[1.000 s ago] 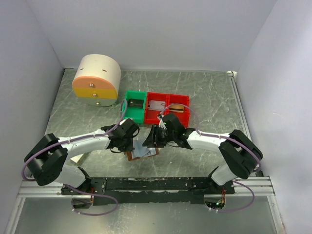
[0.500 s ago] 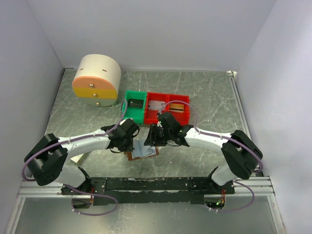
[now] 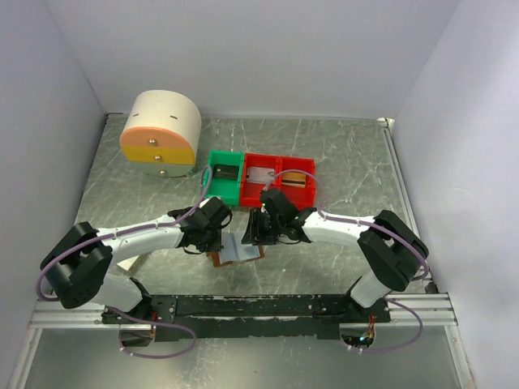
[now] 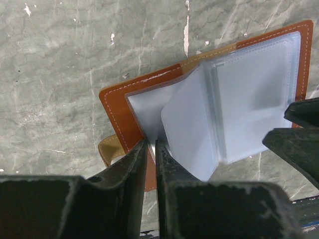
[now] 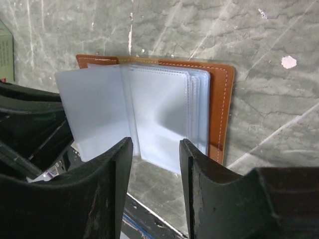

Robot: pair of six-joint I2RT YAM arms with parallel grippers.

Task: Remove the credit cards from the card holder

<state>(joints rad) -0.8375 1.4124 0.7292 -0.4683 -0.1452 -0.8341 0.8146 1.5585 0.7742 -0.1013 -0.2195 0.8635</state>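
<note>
I see holder [image 3: 237, 253] lying open by table's [image 3: 349, 154] near edge, centre. Left gripper [image 4: 150, 145] pinched on its edge. Right gripper [image 5: 155, 144] jaws apart over clear sleeves [image 5: 164, 114]. Table grey, marbled, scuffed. White walls [image 3: 259, 57] on three sides.

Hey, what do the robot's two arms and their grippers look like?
Both the left arm and right arm have white links between bulky black joints, with a thin lilac cable looping along each. The left gripper and right gripper have plain matte black fingers, tapered towards the tips, with no markings visible.
</note>
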